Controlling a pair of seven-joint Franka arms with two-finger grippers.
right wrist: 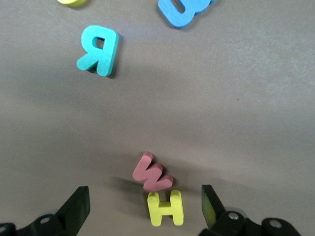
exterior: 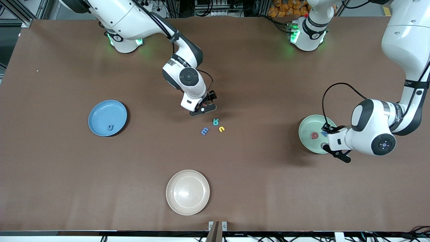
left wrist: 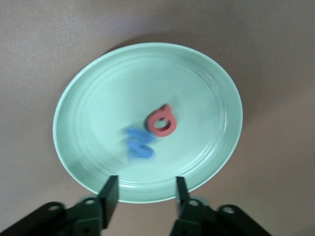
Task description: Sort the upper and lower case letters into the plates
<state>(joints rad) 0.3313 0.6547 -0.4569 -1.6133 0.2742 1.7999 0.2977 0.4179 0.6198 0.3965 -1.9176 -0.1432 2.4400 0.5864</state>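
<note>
My left gripper point(left wrist: 146, 194) hangs open over the pale mint plate point(left wrist: 88, 88), nothing between its fingers. In that plate point(exterior: 306, 126) lie a red letter point(left wrist: 161, 123) and a blurred blue letter point(left wrist: 139, 145). My right gripper point(right wrist: 144, 206) stands open low over the table's middle, its fingers on either side of a yellow H point(right wrist: 166, 208), which touches a pink W point(right wrist: 152, 173). Beside them lie a teal R point(exterior: 215, 122), a blue letter point(exterior: 204, 131) and a yellow letter point(exterior: 221, 129). The blue plate point(exterior: 100, 112), toward the right arm's end, holds a dark blue g point(exterior: 110, 127).
A cream-beige plate point(exterior: 187, 192) with nothing in it sits near the front camera's edge of the table. The brown table point(exterior: 67, 174) is bare around the plates.
</note>
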